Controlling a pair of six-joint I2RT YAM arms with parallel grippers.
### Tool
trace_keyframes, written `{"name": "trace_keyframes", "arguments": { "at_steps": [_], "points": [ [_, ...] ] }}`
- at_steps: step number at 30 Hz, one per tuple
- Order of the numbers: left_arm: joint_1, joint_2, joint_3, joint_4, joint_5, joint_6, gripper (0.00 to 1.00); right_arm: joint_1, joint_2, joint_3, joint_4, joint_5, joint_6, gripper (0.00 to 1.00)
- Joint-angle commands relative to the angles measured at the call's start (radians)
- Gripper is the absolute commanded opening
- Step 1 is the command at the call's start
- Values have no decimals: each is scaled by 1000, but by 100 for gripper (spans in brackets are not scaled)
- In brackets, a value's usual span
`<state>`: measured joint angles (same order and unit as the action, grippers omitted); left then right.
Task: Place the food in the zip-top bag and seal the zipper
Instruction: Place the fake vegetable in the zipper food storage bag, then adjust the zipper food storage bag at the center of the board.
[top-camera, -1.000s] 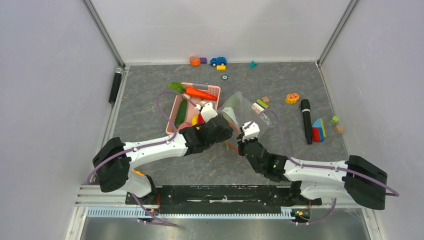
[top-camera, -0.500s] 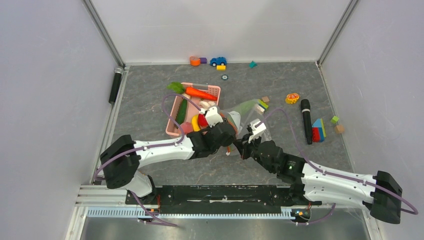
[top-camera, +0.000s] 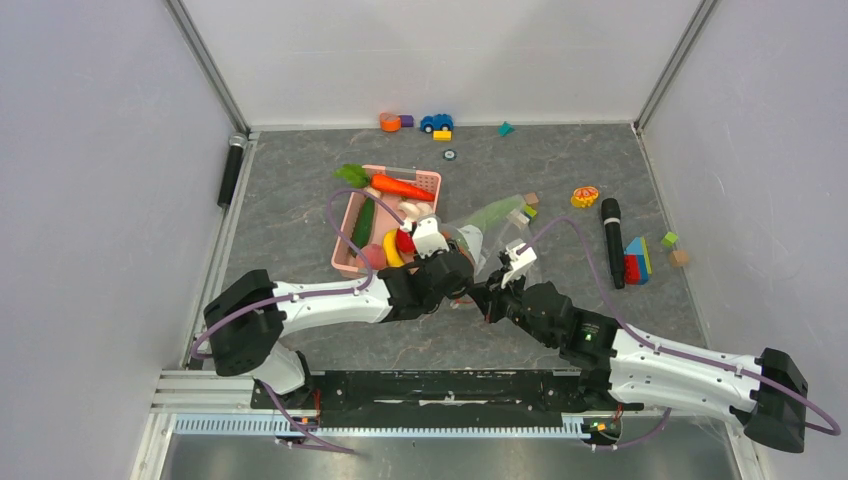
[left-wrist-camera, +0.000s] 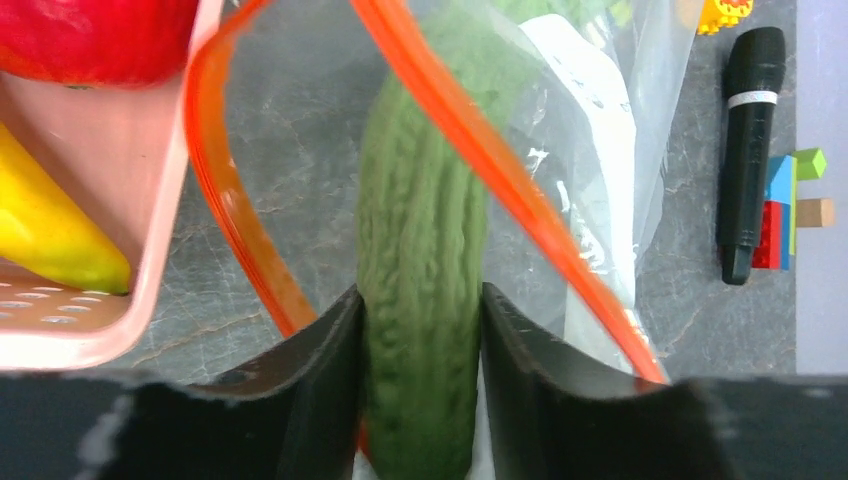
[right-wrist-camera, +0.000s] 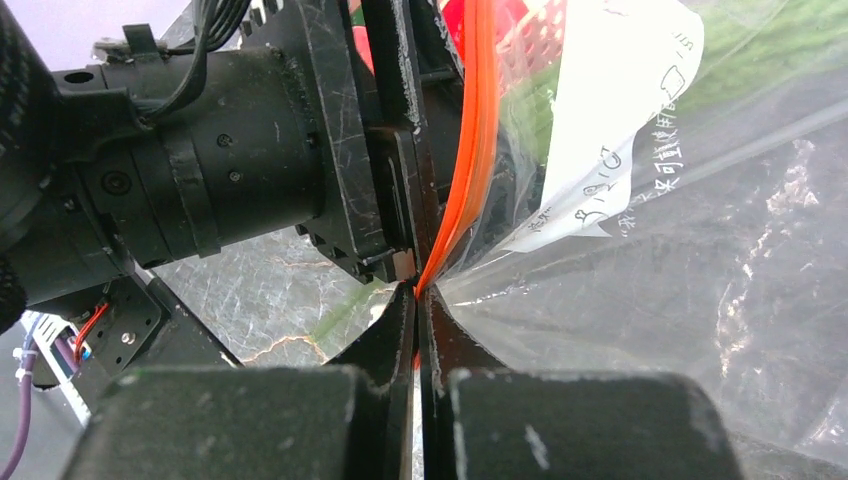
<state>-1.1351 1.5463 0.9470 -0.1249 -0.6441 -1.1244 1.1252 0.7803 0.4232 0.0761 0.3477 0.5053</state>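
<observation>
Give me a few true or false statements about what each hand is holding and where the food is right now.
1. The left hand grips a green cucumber. True.
2. The right hand is open and empty. False: it pinches the zip-top bag at its zipper.
3. A carrot lies on the pink basket. True.
4. The banana is inside the bag. False: it sits in the basket.

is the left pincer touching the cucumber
Touching. The left wrist view shows the left pincer with both fingers pressed against the sides of the cucumber, no gap on either side, as it passes through the zip-top bag mouth.
</observation>
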Motion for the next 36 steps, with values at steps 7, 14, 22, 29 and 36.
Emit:
{"name": "trace_keyframes", "arguments": {
  "at_steps": [7,14,22,29,36],
  "points": [
    [-12,-151,83,-111,178,209,92,12,-42,69,-13,92,100,0],
    [-12,-360,20,-186,235,304,100,9,-66,70,-31,118,95,0],
    [-1,-573,-142,-427,93,225,100,5,-158,49,-72,101,51,0],
    [7,-616,-277,-237,254,351,100,4,-289,-12,-122,-59,-15,0],
    [9,-462,-310,20,457,450,100,4,-423,-42,-205,-1,22,0]
  ]
}}
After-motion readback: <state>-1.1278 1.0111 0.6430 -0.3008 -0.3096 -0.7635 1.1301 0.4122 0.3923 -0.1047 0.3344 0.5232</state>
